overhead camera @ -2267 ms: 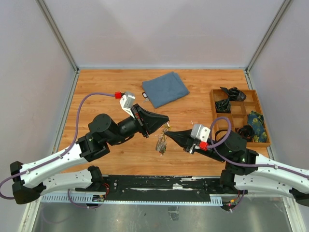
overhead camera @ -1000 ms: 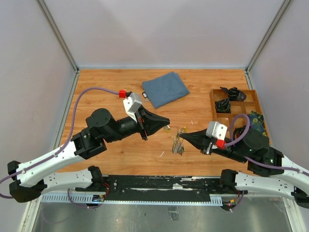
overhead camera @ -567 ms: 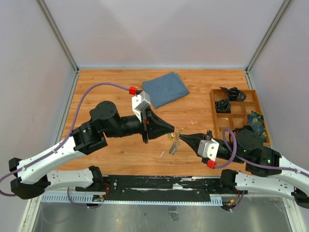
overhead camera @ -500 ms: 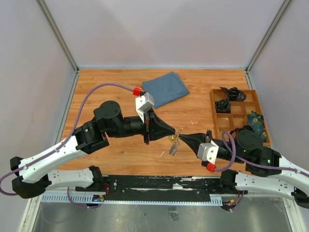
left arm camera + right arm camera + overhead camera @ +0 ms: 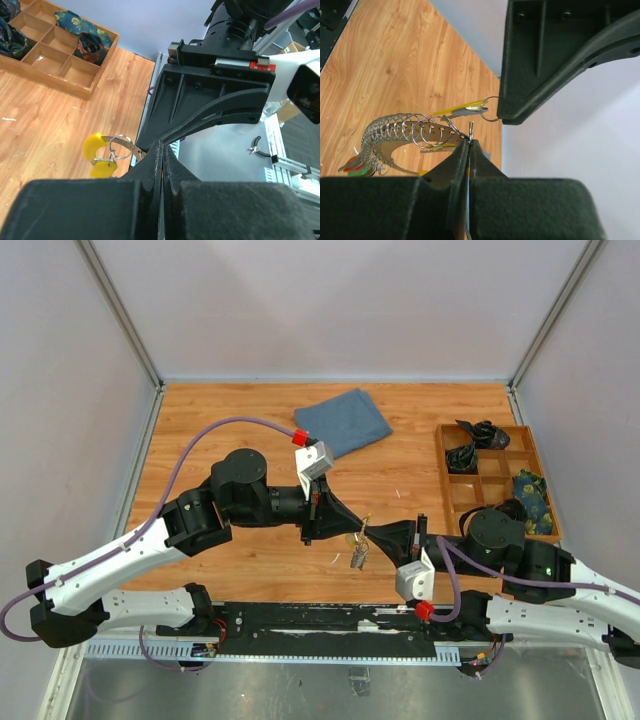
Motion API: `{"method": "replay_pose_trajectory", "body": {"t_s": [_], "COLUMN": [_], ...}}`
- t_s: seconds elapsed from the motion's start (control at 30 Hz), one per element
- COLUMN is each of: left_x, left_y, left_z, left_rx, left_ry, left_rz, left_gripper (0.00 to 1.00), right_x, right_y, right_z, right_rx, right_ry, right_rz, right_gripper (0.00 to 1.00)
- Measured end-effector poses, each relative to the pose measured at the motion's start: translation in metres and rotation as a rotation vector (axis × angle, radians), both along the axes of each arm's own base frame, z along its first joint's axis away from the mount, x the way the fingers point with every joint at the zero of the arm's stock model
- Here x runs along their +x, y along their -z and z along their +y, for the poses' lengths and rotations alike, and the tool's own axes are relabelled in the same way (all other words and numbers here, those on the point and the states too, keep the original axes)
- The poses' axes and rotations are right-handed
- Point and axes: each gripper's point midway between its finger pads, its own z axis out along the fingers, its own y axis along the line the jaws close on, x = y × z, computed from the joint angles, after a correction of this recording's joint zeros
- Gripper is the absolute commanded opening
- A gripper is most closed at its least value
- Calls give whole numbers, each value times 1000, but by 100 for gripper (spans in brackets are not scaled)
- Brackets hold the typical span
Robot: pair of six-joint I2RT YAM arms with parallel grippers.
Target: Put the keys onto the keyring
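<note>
Nearest us, the right gripper (image 5: 469,144) pinches the tip of the keyring (image 5: 390,131), threaded keys (image 5: 358,556) dangling below, and just beyond, the left gripper (image 5: 161,150), jaws pressed on the split ring (image 5: 121,136) of the yellow key (image 5: 90,147), wants that ring squared to the tip, then eased on gently.

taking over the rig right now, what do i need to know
left claw: shut, apparently pinching the small ring of the yellow key.
right claw: shut on the end of the keyring.
both tips nearly meet above the table.
done: several keys, red and green tags among them, hang on the keyring.
to do: thread the yellow key on.
</note>
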Motion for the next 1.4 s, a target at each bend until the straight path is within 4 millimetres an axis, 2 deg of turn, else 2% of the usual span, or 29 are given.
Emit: {"method": "replay_pose_trajectory", "body": {"t_s": [0.27,1.0,1.4], "left_x": [-1,-3,-3], "left_y": [0,0,3], "left_z": [0,0,-2], "left_rx": [0,2,8], "left_ry": [4,20,25], "left_rz": [0,-12,-8], "left_gripper": [1,1,1], "right_x": [-2,-4,-5], "right_y": [10,-7,-7], "right_z": [2,-1,-1], "right_rx": [-51,-15,-15], "right_ry": [-17,-26,-26], "right_rz": [-19,-45,-44], "right_gripper": [1,1,1]}}
